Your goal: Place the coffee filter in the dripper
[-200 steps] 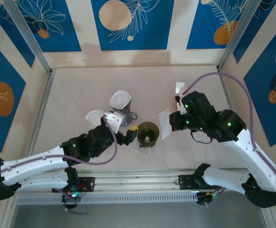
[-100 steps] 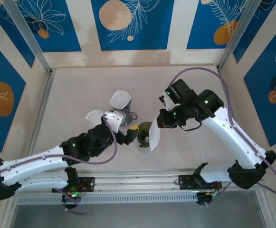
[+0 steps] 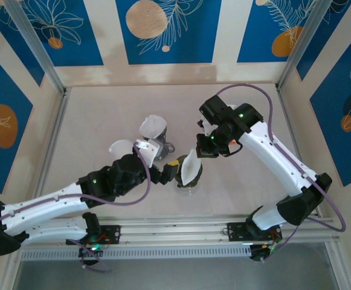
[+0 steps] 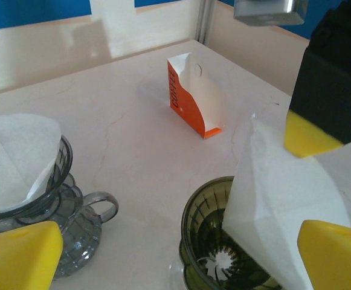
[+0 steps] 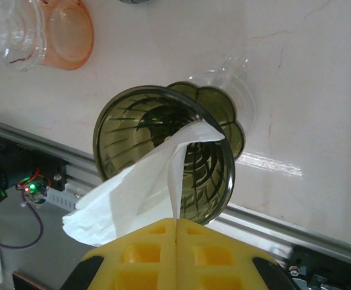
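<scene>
right wrist: right gripper (image 5: 176, 226) pinches white paper filter (image 5: 140, 186), far end held over dark green ribbed dripper (image 5: 133, 118) just beyond.

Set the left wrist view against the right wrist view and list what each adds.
Left wrist: an orange box standing upright, and a grey dripper with its own paper. Right wrist: an orange vessel and the table's rail. Both: the right pincer shut on the filter, its tip over the green dripper.
</scene>
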